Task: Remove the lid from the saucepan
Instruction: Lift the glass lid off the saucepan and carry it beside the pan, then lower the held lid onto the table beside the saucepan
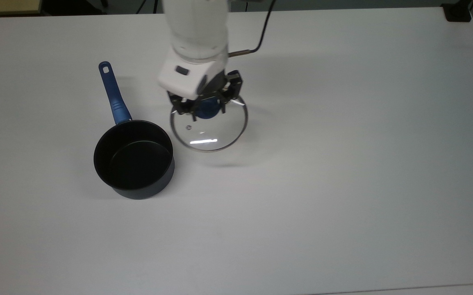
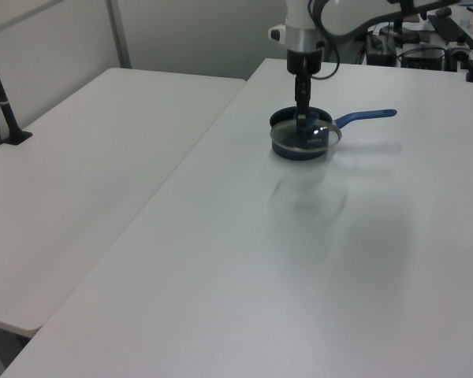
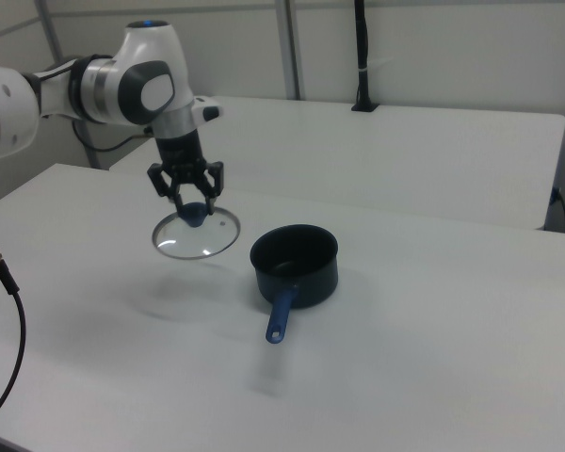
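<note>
— What's the biggest thing in front of you?

— The white desk [image 1: 343,164], with a second white desk [image 2: 87,173] butted against it along one long edge. In the right view a black post [image 3: 361,52] stands at the far edge of that second desk.

— And your arm?

— My white arm [image 1: 197,37] reaches in from the desk's far edge in the top view, with a thin black cable [image 1: 261,37] trailing off it.

— Where's the saucepan?

— The saucepan [image 1: 134,164] sits open on the desk, toward the top view's left, well in from the near edge. Its inside is black, and its blue handle [image 1: 112,95] points toward the far edge.

— And the lid?

— The lid [image 1: 208,130] is off the pan and up in the air, roughly level, just beside the pan on the top view's right. Its shadow falls on the bare desk below. In the right view it hangs clear of the pan's rim, on the right view's left.

— What is your pincer doing?

— My pincer [image 1: 206,107] points straight down, its fingers closed on the lid's blue knob [image 1: 208,110], carrying the lid by it.

— Anything smaller?

— A small steam hole [image 1: 187,127] in the glass.
</note>
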